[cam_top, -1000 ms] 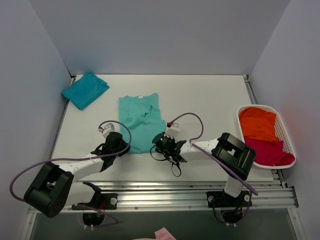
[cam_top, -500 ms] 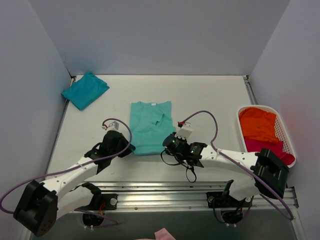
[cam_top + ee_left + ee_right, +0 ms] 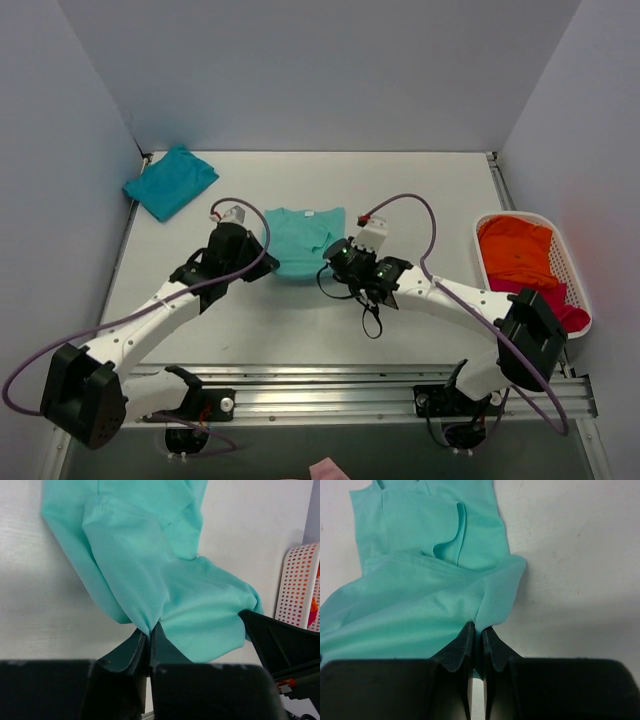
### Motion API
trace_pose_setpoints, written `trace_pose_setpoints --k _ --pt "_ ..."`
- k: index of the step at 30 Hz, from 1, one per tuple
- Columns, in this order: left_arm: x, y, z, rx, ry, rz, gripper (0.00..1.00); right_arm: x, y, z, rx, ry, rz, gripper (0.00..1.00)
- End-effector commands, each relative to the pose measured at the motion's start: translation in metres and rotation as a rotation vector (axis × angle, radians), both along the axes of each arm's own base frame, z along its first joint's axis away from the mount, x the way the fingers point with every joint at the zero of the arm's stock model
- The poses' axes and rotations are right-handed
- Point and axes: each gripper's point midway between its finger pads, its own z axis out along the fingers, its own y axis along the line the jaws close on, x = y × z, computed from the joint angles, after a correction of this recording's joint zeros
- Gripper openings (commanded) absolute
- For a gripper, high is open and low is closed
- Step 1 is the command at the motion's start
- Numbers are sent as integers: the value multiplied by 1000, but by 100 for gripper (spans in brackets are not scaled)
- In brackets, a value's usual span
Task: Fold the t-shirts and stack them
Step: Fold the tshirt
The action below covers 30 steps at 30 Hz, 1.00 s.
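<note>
The mint-green t-shirt [image 3: 300, 240] lies mid-table, its near part lifted and carried over the far part. My left gripper [image 3: 256, 262] is shut on its near left corner, seen pinched in the left wrist view [image 3: 149, 630]. My right gripper [image 3: 335, 262] is shut on its near right corner, seen in the right wrist view [image 3: 480, 627]. The neck end with a white label [image 3: 310, 213] lies flat at the far side. A darker teal t-shirt [image 3: 170, 180] lies folded at the far left corner. Orange [image 3: 515, 250] and magenta [image 3: 570, 312] shirts sit in a basket.
A white perforated basket [image 3: 580, 272] stands at the table's right edge; its rim shows in the left wrist view [image 3: 299, 587]. Grey walls close in the table on three sides. A metal rail [image 3: 330, 385] runs along the near edge.
Both grippers have moved away from the near edge toward the far side, carrying the shirt's bottom hem over its upper half. The visible shirt has become shorter.
</note>
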Motion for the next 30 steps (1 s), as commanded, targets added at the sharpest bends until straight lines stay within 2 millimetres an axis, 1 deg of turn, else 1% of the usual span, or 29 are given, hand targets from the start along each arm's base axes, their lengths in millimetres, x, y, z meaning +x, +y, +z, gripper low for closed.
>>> trace_pose_setpoints --k 1,2,3,4,5,6,7,8,9,10,11,12,13,15,17,18,20,21,22,23,24,25,26,27,28,29,30 --pt "32 -7 18 7 -37 -6 2 30 -19 5 -88 -20 -48 0" --pt "39 -5 19 6 -37 8 2 38 -17 11 -73 -26 -52 0" --pt "44 -10 20 -16 -38 -7 2 42 -17 11 -75 -21 -56 0" --pt "50 -10 13 -13 -21 0 2 49 -19 7 -84 -11 -59 0" --pt "56 -10 14 -15 -27 6 2 53 -18 7 -83 -8 -59 0" --pt "63 -7 12 -13 -26 22 2 59 -14 13 -69 -19 -61 0" --pt "68 -6 6 -6 -12 30 2 62 -13 13 -73 -16 -58 0" --pt "72 -5 5 -6 -14 34 2 65 -12 9 -88 -7 -59 0" --pt "80 -1 7 -10 -20 47 2 72 -8 16 -77 -19 -62 0" --pt "84 0 1 -5 -6 50 2 75 -6 12 -87 -11 -60 0" --pt "86 0 0 -11 -2 47 2 79 -6 13 -92 -10 -59 0" --pt "92 2 5 -17 -11 54 2 85 -2 20 -82 -20 -61 0" --pt "97 6 0 -16 0 64 2 88 0 14 -91 -6 -56 0" --pt "103 6 5 -34 -7 60 2 93 4 16 -94 -7 -52 0" --pt "108 11 4 -33 -8 71 2 100 10 19 -92 -12 -49 0" --pt "110 12 5 -35 -9 71 2 104 10 19 -94 -10 -49 0" --pt "119 18 5 -45 -11 85 2 114 17 19 -87 -8 -43 0" --pt "123 20 3 -46 -7 85 2 121 14 19 -94 -2 -50 0" --pt "130 18 2 -58 0 77 2 132 19 19 -91 -7 -54 0" --pt "138 23 1 -63 4 86 2 139 22 18 -85 -1 -50 0" --pt "145 24 -10 -61 27 88 2 150 16 14 -87 14 -64 0" --pt "159 23 0 -77 3 80 2 161 17 -3 -111 40 -62 0" --pt "173 31 1 -76 -6 95 2 181 23 13 -78 4 -71 0" --pt "187 34 -21 -66 36 101 2 202 15 -16 -93 50 -82 0" --pt "219 28 8 -107 -39 70 9 221 13 -23 -92 53 -89 0" --pt "245 39 17 -124 -71 72 16 262 23 18 -20 -45 -110 4" --pt "272 40 -26 -105 -16 49 37 284 25 -35 -48 25 -83 23"
